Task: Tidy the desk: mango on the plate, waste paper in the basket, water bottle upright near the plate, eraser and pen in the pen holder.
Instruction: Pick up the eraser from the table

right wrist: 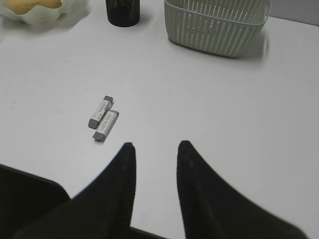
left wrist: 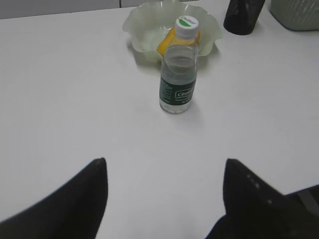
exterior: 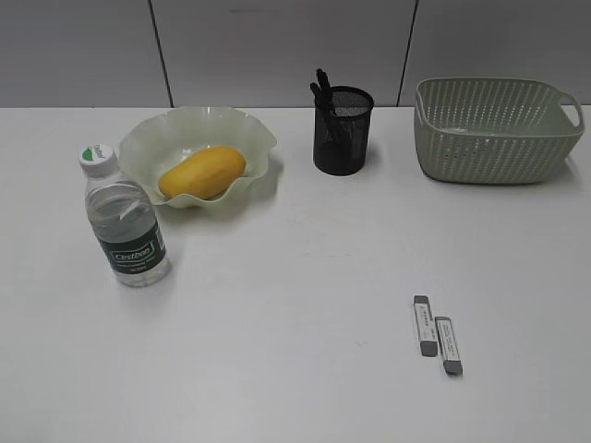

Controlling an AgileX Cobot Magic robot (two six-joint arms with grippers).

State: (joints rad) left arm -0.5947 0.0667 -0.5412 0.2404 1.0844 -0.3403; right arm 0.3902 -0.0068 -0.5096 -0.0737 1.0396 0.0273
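The mango point(exterior: 203, 173) lies in the pale green plate point(exterior: 157, 138) at the back left. The water bottle point(exterior: 125, 221) stands upright in front of the plate; it also shows in the left wrist view point(left wrist: 178, 82). The black pen holder point(exterior: 343, 131) holds dark pens. Two white-grey erasers point(exterior: 435, 333) lie side by side on the desk at the front right, also in the right wrist view point(right wrist: 102, 117). The basket point(exterior: 496, 129) stands at the back right. No waste paper is in sight. My left gripper point(left wrist: 164, 167) is open and empty, well short of the bottle. My right gripper point(right wrist: 155, 147) is open and empty, to the right of the erasers.
The white desk point(exterior: 277, 305) ends at a grey panelled wall behind. Neither arm shows in the exterior view. In the right wrist view the basket point(right wrist: 219, 22) and pen holder point(right wrist: 122, 12) stand far ahead of the gripper.
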